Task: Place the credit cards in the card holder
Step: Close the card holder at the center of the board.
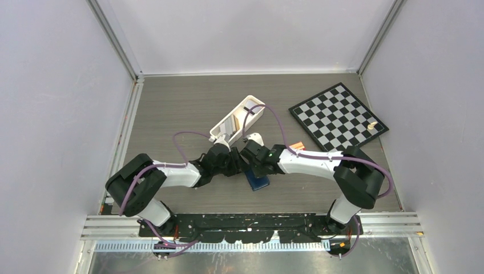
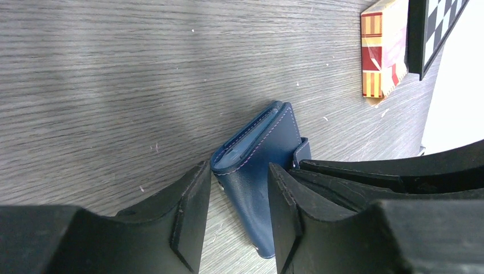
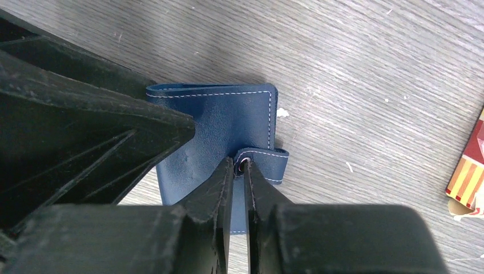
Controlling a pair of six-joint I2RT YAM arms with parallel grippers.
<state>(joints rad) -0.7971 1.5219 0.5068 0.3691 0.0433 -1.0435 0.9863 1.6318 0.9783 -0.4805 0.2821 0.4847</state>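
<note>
Right wrist view: right gripper (image 3: 238, 171) pinches the clasp tab (image 3: 267, 162) at three o'clock of the closed card holder (image 3: 228, 123), which the spread left gripper (image 2: 240, 200) straddles.

A grey-brown wood-grain counter (image 1: 171, 108) fills the middle of the overhead view, between white walls. Near its centre a long white tray (image 1: 251, 110) lies at a slant, with cards (image 1: 228, 127) standing in its lower end. At the right a black-and-white chessboard (image 1: 338, 116) lies tilted, a small pale piece (image 1: 372, 125) near its right corner. Just below the board is a red-orange striped pack (image 1: 297, 148). Lower centre, the closed navy card holder (image 1: 259, 181) lies flat on the counter.
</note>
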